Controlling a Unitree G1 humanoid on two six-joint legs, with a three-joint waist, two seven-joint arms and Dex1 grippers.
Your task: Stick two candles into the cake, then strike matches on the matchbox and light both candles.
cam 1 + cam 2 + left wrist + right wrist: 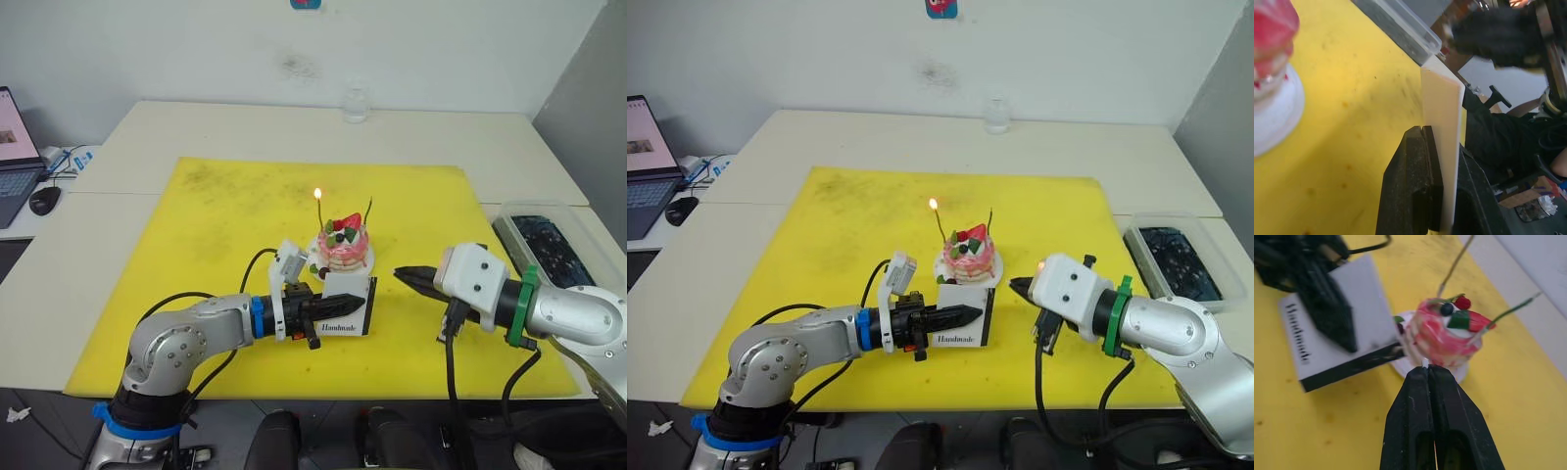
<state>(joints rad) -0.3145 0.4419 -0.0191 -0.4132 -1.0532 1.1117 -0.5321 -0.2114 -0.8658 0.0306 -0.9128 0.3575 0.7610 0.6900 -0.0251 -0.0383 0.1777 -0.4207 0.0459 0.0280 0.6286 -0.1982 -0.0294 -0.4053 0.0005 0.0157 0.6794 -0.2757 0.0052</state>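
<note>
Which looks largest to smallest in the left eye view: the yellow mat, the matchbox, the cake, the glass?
1. Yellow mat, by far the largest.
2. Matchbox and cake look about alike; I would not rank them.
3. Glass looks smallest, but it stands farthest from the camera, so this is unsure.

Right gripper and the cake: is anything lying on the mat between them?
No. In the left eye view, only bare yellow mat separates the right gripper from the cake. The matchbox, clamped by the left gripper, stands off that line, nearer the robot.
</note>
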